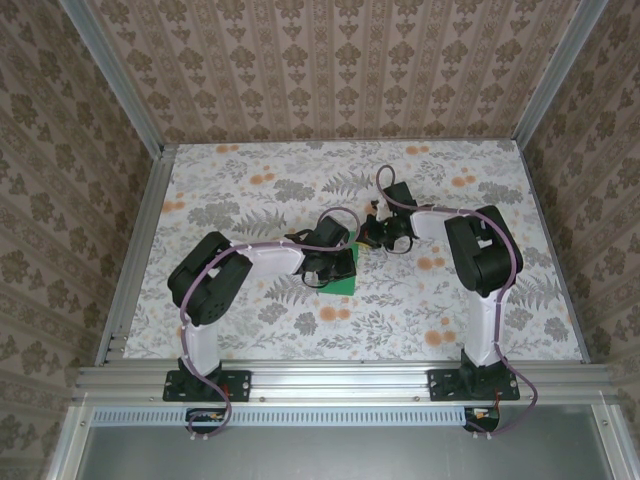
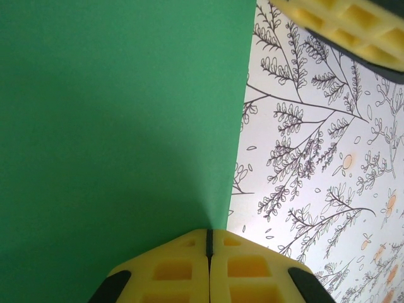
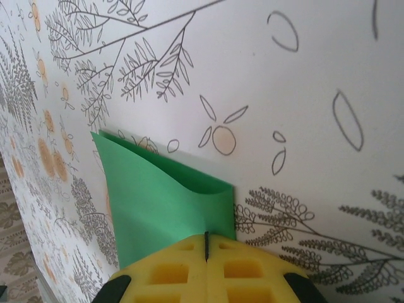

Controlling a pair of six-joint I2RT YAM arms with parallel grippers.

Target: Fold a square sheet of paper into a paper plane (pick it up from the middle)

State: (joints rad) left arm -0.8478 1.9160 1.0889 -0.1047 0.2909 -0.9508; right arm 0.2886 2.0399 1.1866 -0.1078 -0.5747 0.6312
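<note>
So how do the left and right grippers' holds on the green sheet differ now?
The left gripper pinches a straight edge, the green sheet spreading smooth ahead; the right gripper pinches where the sheet bows up in a loose fold. Both are shut on it.

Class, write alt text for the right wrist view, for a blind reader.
A bright green sheet of paper, loosely bent over, is pinched at its edge in the shut yellow jaws of the right gripper. Behind lies a white tabletop printed with leaves and orange flowers.
</note>
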